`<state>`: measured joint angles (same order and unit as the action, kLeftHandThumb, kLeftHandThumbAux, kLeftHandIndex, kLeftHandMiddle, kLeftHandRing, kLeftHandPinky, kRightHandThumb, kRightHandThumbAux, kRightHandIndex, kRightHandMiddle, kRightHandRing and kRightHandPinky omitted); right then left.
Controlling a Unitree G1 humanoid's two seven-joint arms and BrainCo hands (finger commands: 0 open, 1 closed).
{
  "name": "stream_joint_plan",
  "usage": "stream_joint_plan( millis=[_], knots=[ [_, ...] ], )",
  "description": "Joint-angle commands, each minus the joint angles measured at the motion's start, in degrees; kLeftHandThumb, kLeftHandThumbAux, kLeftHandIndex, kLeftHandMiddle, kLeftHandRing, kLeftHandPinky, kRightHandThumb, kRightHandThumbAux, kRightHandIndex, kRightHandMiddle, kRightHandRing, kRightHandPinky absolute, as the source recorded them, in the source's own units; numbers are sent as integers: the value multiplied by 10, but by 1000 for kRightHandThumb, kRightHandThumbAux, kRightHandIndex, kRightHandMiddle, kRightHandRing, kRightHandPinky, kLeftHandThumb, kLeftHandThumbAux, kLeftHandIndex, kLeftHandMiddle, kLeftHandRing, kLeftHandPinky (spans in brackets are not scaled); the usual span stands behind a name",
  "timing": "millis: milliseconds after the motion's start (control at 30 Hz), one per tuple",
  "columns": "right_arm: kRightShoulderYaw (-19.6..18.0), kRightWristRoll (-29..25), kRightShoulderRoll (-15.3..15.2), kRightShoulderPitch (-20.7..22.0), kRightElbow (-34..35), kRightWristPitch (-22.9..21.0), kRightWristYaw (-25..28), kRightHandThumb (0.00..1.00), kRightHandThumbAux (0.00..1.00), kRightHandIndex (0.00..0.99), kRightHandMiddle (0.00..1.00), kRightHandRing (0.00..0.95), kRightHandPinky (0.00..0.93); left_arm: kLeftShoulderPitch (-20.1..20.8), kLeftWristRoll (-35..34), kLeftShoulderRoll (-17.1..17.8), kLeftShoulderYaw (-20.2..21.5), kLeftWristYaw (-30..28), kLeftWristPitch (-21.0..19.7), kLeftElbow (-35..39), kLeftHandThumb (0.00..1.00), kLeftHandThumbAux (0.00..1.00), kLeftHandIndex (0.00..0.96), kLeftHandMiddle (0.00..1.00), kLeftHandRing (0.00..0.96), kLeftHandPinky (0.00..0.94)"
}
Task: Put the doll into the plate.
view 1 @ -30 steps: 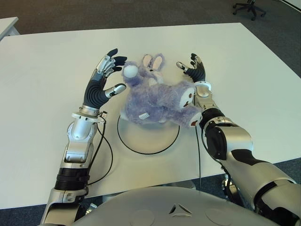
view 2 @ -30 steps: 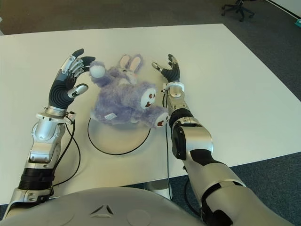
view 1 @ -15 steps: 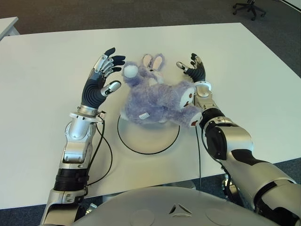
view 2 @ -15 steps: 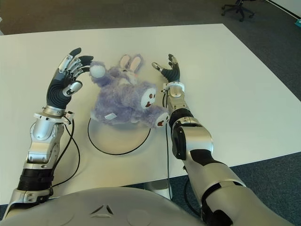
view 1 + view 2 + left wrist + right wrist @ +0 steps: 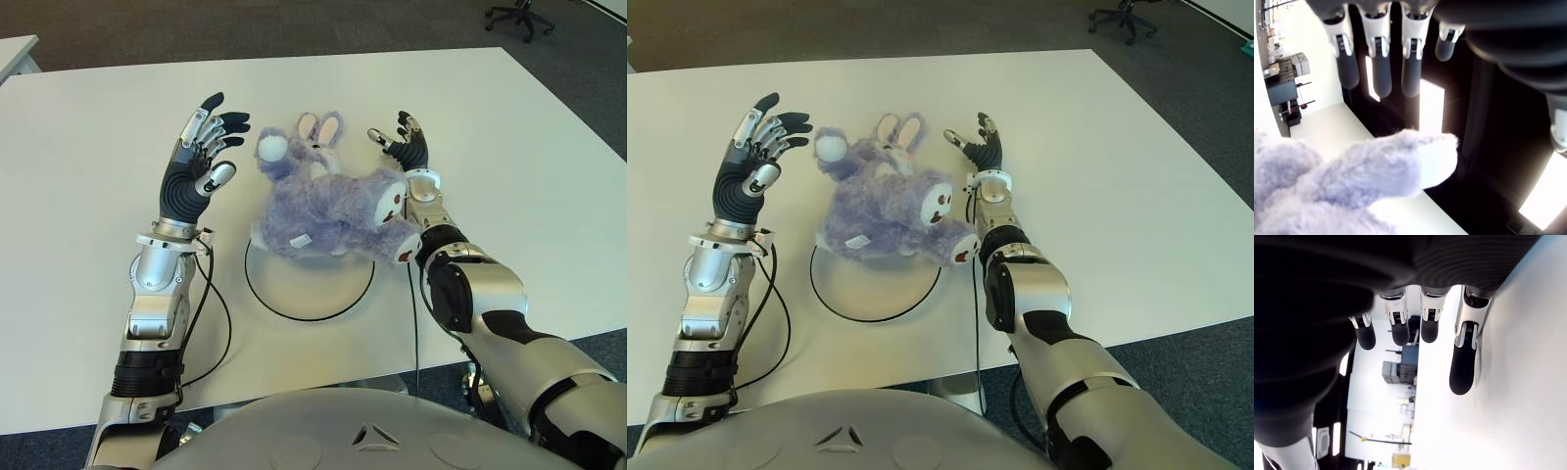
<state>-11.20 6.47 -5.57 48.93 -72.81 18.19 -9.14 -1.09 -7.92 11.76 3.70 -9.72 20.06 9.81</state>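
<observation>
A fluffy purple rabbit doll [image 5: 328, 211] lies on its side, its body over the far part of a white plate with a black rim [image 5: 304, 292] and its ears toward the table's far side. My left hand [image 5: 203, 162] is raised to the doll's left with fingers spread, apart from it; its white paw [image 5: 1435, 159] shows in the left wrist view. Just right of the doll stands my right hand [image 5: 404, 145], open and holding nothing.
The white table [image 5: 88, 166] stretches wide on both sides. A black cable [image 5: 217, 313] hangs from my left forearm beside the plate. Dark carpet and an office chair [image 5: 516, 15] lie beyond the far edge.
My left hand has moved left, away from the doll's white paw, with fingers still spread. The doll and my right hand have stayed in place.
</observation>
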Motion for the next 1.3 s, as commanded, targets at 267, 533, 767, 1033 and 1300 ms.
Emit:
stream_joint_plan(
  millis=[267, 533, 767, 1033, 1300],
  knots=[
    [0, -5, 15, -66, -44, -47, 5, 84, 737, 86, 52, 33, 46, 12, 9, -14, 10, 11, 0, -27, 0, 385, 53, 260, 249, 209],
    [0, -5, 16, -66, -44, -48, 5, 79, 734, 81, 53, 37, 55, 24, 25, -16, 16, 25, 2, -40, 0, 382, 72, 273, 260, 221],
    [0, -5, 16, -65, -44, -48, 5, 77, 733, 82, 52, 34, 45, 41, 19, -21, 24, 25, 3, -60, 0, 380, 68, 281, 266, 210],
    [1, -4, 16, -65, -44, -50, 4, 76, 738, 79, 51, 35, 56, 63, -15, -28, 33, 13, 1, -87, 0, 385, 64, 277, 250, 178],
    [1, -4, 16, -64, -44, -50, 3, 77, 741, 79, 53, 37, 54, 82, -12, -26, 38, 20, -1, -115, 0, 378, 58, 274, 261, 231]
  ],
)
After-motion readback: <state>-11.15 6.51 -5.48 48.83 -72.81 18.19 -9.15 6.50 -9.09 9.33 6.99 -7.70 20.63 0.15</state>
